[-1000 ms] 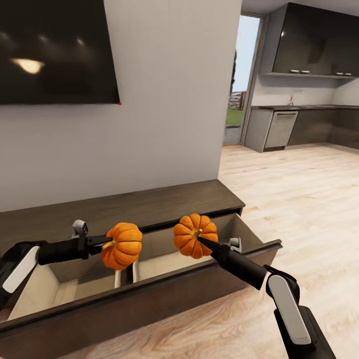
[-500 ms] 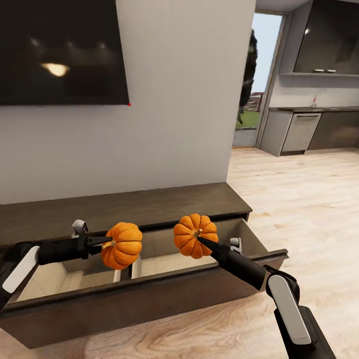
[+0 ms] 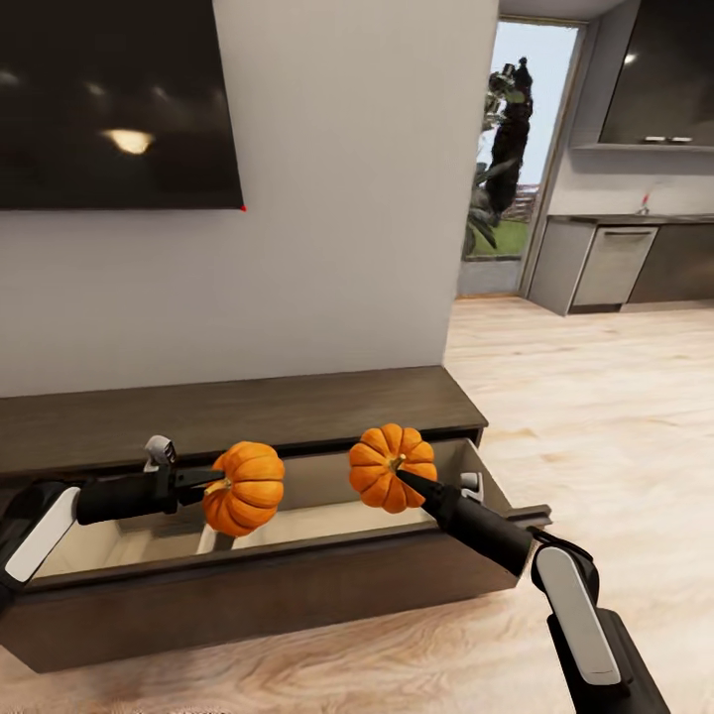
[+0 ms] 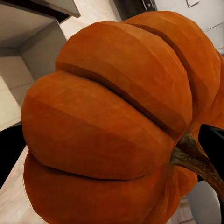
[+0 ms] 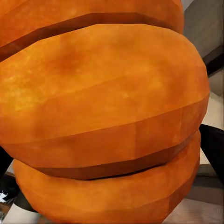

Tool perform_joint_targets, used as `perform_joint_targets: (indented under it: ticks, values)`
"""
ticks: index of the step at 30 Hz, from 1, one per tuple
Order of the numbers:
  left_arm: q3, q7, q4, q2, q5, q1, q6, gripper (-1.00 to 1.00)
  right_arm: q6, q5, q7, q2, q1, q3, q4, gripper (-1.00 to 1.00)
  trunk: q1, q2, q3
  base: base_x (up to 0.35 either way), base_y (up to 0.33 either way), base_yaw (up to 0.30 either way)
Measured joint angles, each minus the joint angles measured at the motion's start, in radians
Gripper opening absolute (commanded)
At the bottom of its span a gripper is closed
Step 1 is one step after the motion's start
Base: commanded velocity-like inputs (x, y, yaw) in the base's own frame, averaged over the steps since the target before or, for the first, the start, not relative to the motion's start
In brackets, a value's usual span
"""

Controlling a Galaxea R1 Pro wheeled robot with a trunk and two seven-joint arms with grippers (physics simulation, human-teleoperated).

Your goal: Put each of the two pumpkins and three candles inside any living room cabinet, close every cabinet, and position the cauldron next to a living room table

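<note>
Each gripper's fingers clamp a pumpkin, left pumpkin (image 3: 244,488) and right pumpkin (image 3: 391,468), mid-frame over the cabinet's open drawer (image 3: 297,585); next, lowering and releasing inside.

Two pumpkins, left pumpkin (image 3: 244,487) and right pumpkin (image 3: 391,467), each pincer-held above the open cabinet drawer (image 3: 297,575).

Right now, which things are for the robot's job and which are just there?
For the job:
- left pumpkin, held in the left gripper
- right pumpkin, held in the right gripper
- cabinet, its drawer open under both pumpkins

Just there:
- black TV on the wall
- grey kitchen cupboards
- wooden floor
</note>
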Motion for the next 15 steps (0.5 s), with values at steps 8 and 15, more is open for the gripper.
perform_joint_targets:
  ticks: [8, 15]
  values:
    - [0.001, 0.001, 0.0, 0.0, 0.003, 0.0, 0.002, -1.0, 0.001, -0.005, 0.0, 0.0, 0.0, -0.002, 0.0, -1.0, 0.0, 0.0, 0.004, 0.003, -0.288, 0.165]
    - [0.004, 0.001, 0.001, 0.0, 0.004, 0.0, 0.002, -1.0, 0.001, -0.005, 0.0, 0.0, 0.0, -0.002, 0.0, -1.0, 0.0, 0.0, 0.005, 0.128, -0.192, 0.077]
